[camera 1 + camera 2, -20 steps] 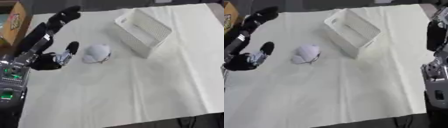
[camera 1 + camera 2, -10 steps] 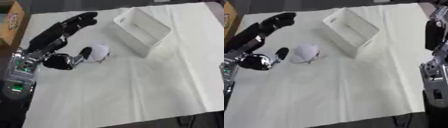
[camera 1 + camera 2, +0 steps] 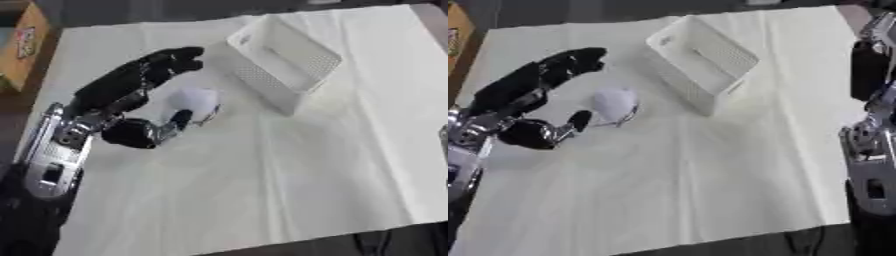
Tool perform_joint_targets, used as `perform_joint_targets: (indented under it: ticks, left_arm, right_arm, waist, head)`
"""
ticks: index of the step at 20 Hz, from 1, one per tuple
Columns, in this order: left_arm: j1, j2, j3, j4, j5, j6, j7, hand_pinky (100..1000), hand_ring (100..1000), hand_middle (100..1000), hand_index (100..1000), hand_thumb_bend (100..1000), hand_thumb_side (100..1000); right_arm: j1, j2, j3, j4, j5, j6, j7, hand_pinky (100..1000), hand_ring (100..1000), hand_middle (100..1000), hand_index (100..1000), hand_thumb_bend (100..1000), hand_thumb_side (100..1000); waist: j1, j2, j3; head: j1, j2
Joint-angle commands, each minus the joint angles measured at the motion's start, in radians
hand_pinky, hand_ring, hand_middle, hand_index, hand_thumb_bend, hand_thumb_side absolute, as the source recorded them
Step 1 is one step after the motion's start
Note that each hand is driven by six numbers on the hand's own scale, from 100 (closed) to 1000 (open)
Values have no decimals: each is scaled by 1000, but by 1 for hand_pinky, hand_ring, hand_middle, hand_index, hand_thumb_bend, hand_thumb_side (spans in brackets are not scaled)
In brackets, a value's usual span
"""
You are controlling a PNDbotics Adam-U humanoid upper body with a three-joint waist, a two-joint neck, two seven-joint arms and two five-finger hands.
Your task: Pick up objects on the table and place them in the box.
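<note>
Right now my left hand (image 3: 131,105) is spread wide over the white cloth (image 3: 262,175) covering the table, fingers (image 3: 171,62) stretched out nearly straight toward the right, thumb (image 3: 175,122) swung out below them. Between thumb & fingers sits the white rounded object (image 3: 197,102) w/ a thin dark cord or strap at its near edge (can't make out what it is exactly). Thumb tip is just beside it, maybe touching; fingers pass above & to its left, not curled round it, so nothing is held. White box (image 3: 284,62) lies a bit askew, near the object on its right, far side of the cloth, open top facing up, apart from the hand. Cardboard box (image 3: 22,47) sits at the far left edge. My right arm (image 3: 872,150) shows along the right edge in the right eye view; hand itself I can't make out there.
</note>
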Motion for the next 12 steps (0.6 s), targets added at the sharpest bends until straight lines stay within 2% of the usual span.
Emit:
perform_joint_targets:
  ticks: [1,5,12]
  left_arm:
    - [-17,9,0,13,-54,-4,0,1000,993,1000,1000,100,815]
    - [-24,7,19,36,-106,2,8,1000,993,1000,1000,100,804]
    - [-50,-5,62,52,-139,51,67,1000,982,1000,1000,100,787]
  right_arm:
    - [-11,-12,-1,-20,-3,-2,-3,474,562,704,751,100,873]
    - [-10,-13,-1,-20,-6,-2,-6,473,562,704,751,100,876]
    - [-8,-14,-2,-21,-9,-2,-7,473,562,704,751,100,878]
  waist:
    - [0,-11,-1]
    - [1,-9,0]
    - [2,-7,0]
  head:
    - [8,-3]
    - [6,-3]
    - [-7,-3]
